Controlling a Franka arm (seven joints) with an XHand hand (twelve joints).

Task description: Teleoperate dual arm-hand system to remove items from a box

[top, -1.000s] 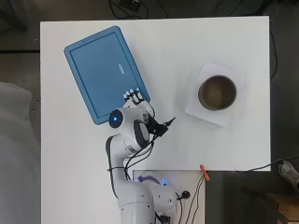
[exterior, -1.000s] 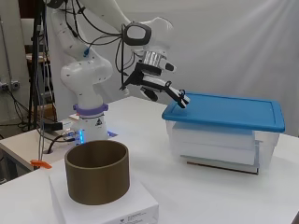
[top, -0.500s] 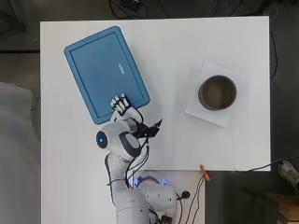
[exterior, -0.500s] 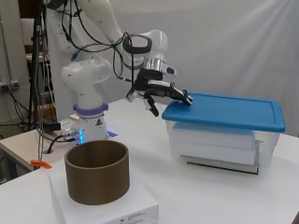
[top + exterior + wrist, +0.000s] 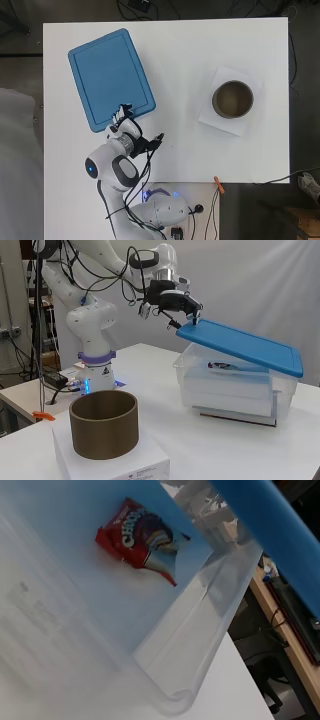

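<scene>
Setting: robotics lab | white table (image 5: 200, 45) on dark floor | loose cables (image 5: 100, 280) strung off arm | grey backdrop curtain (image 5: 260, 285) | cluttered workbench (image 5: 295, 615) behind

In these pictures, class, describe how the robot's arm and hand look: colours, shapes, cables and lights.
The arm is glossy white, built of rounded, bulbous segments with grey bands at the joints. Black cables loop loosely along it towards the wrist. Its base carries a purple ring and a blue glow, and a blue light shows on one joint from overhead. The hand is black and white, with slim, dark fingers.

Clear box (image 5: 227, 390), blue lid (image 5: 242, 344) tilted up at one end, red snack packet (image 5: 141, 539) inside
</scene>
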